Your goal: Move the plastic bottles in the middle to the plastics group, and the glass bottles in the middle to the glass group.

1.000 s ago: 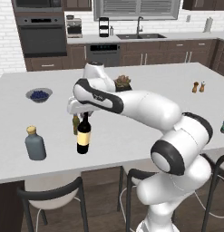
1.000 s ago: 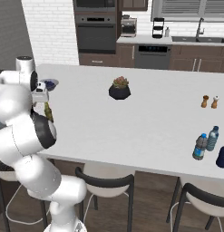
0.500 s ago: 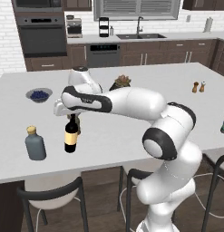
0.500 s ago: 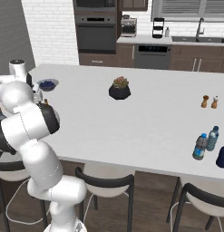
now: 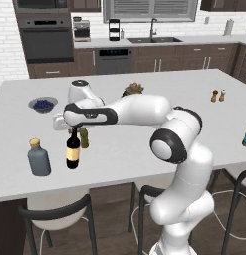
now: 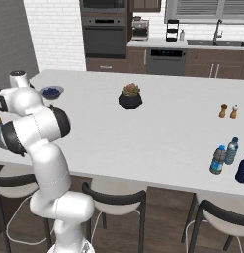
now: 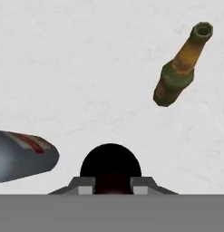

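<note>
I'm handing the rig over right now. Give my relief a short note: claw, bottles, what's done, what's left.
Claw: shut on the wine bottle, gripped at the neck and upright, by the glass group: beer bottle just behind, grey-blue flask to its side.
Done: wine bottle carried over to the glass group.
Left: release the wine bottle; whether it rests on the counter is unclear. Two small plastic bottles stand at the far end.

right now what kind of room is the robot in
A home kitchen, rendered: a wall oven and a sink with faucet line the back wall, and the arm works over a white island counter with stools.
</note>
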